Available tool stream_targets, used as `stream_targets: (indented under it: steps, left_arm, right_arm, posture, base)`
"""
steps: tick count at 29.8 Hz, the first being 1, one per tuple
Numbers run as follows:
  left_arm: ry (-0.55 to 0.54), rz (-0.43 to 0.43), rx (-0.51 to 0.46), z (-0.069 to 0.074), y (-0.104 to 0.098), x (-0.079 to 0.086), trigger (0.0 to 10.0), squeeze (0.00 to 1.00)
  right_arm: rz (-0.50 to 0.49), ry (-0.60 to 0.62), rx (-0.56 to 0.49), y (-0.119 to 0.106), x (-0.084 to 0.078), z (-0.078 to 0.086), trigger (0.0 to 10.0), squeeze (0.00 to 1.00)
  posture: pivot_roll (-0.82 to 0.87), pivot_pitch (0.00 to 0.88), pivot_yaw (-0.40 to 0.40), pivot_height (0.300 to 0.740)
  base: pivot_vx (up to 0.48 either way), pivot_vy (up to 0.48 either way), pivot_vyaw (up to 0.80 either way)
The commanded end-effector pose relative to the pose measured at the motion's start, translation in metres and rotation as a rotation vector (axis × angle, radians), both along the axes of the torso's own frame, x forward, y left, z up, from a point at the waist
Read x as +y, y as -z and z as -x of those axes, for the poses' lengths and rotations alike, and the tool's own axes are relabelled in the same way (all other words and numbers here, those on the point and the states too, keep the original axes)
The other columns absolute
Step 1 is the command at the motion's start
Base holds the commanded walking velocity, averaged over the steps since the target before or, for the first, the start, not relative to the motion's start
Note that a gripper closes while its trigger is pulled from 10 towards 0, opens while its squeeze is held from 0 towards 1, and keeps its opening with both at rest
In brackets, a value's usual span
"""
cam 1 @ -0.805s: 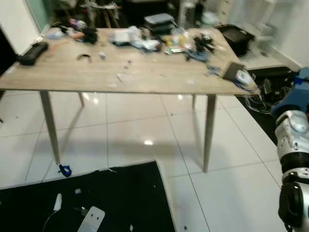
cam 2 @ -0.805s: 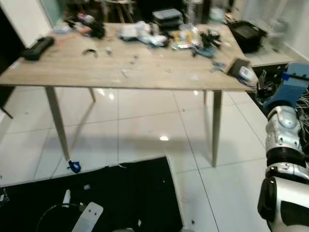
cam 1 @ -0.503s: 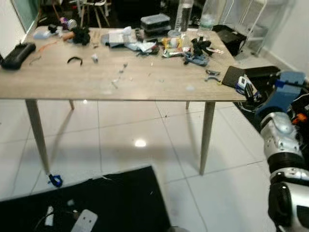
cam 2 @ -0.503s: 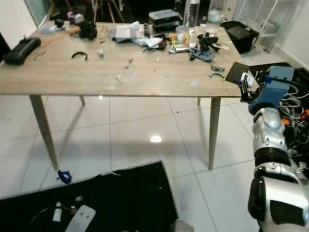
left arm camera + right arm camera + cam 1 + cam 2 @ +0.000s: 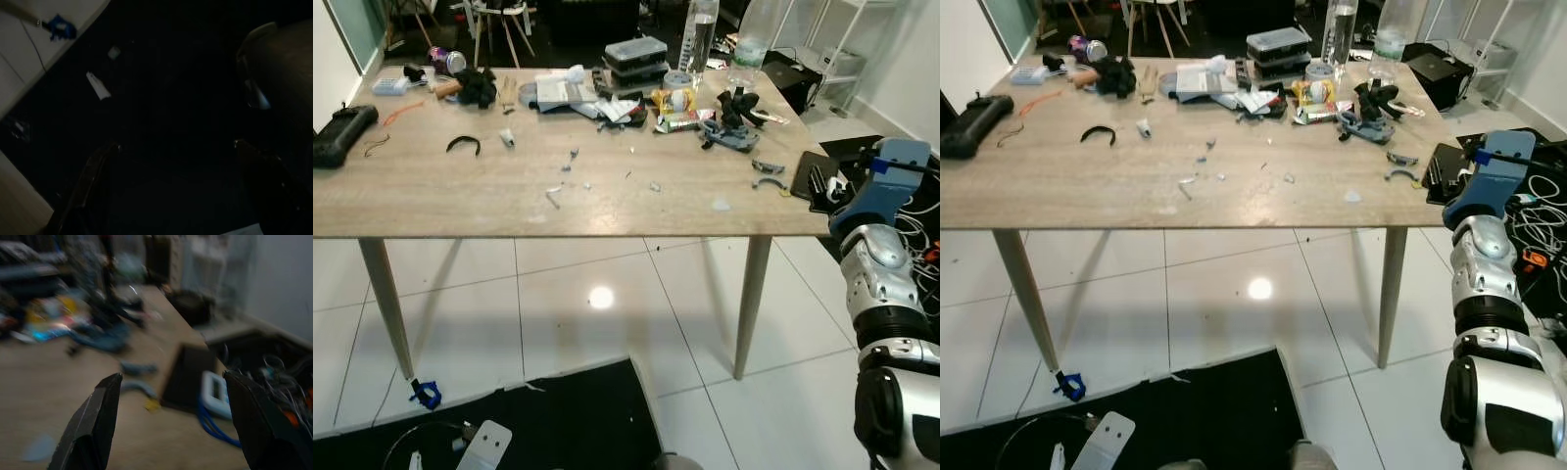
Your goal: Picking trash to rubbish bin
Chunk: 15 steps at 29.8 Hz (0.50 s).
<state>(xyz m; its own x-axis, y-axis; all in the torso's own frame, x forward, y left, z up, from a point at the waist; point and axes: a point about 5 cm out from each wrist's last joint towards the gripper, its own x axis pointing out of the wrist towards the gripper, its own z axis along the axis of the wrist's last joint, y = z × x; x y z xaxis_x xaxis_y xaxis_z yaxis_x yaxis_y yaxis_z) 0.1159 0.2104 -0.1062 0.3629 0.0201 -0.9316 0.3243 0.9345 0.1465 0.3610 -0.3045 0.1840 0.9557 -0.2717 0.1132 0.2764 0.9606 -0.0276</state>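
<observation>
1. Standing on slim tapered legs over white glossy floor tiles [image 5: 587,333], the long pale wooden table [image 5: 431,196] is taken as the landmark in the left eye view. Small white scraps of trash [image 5: 555,196] are scattered on its middle, with a pale blue scrap [image 5: 721,205] nearer its right front edge. A black curved band [image 5: 463,145] lies left of the scraps, and a black controller [image 5: 335,134] is seen at the table's left end. A clear plastic bottle [image 5: 699,31] and stacked grey boxes [image 5: 640,55] stand along the far edge. A black mat [image 5: 568,421] is spread on the floor in front of the table.

2. In the right eye view, the silver right arm [image 5: 1487,294] is raised beside the table's right end, with a blue block [image 5: 1494,176] at its top. A black flat pad [image 5: 1444,174] overhangs that right corner.

3. In the left wrist view, very dark, the left gripper [image 5: 171,156] hangs over the black mat, its fingers spread apart. A blue clip [image 5: 59,27] and a white strip [image 5: 98,85] can be made out.

4. In the right wrist view, blurred, the right gripper [image 5: 171,396] is held above the table's right end, its fingers spread wide with nothing between them.
</observation>
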Motion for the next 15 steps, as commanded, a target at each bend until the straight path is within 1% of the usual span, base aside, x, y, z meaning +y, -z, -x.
stream_targets:
  steps: [1,4,8,10,12,15]
  left_arm:
    - [0.000,-0.002,-0.002,-0.001,-0.001,0.001,10.0,0.00]
    - [0.000,-0.003,-0.001,-0.001,0.000,0.001,10.0,0.00]
    - [0.003,-0.005,0.000,0.000,0.000,0.002,10.0,0.00]
    - [0.005,-0.005,0.001,0.000,0.000,0.002,10.0,0.00]
    - [0.006,-0.005,0.000,0.000,0.000,0.002,10.0,0.00]
    - [0.011,-0.006,-0.001,-0.001,-0.001,0.002,10.0,0.00]
  right_arm:
    - [-0.025,0.061,0.045,0.007,-0.012,0.005,10.0,0.00]
    - [-0.060,0.111,0.046,0.014,-0.020,0.011,10.0,0.00]
    - [-0.078,0.111,0.033,0.016,-0.021,0.013,10.0,0.00]
    - [-0.115,0.086,0.014,0.017,-0.018,0.013,10.0,0.00]
    - [-0.120,0.080,0.012,0.017,-0.018,0.013,10.0,0.00]
    - [-0.179,-0.012,-0.029,0.016,-0.005,0.008,10.0,0.00]
  posture:
    - [0.02,0.024,0.008,0.740]
    - [0.02,0.024,0.008,0.740]
    - [0.02,0.028,0.011,0.740]
    - [0.02,0.028,0.011,0.740]
    - [0.02,0.028,0.011,0.740]
    - [0.02,0.030,0.014,0.740]
  base:
    - [0.330,0.000,-0.79]
    - [0.331,0.000,-0.75]
    - [0.334,0.000,0.00]
    - [0.332,0.000,0.00]
    - [0.334,0.000,0.00]
    - [0.333,0.000,0.00]
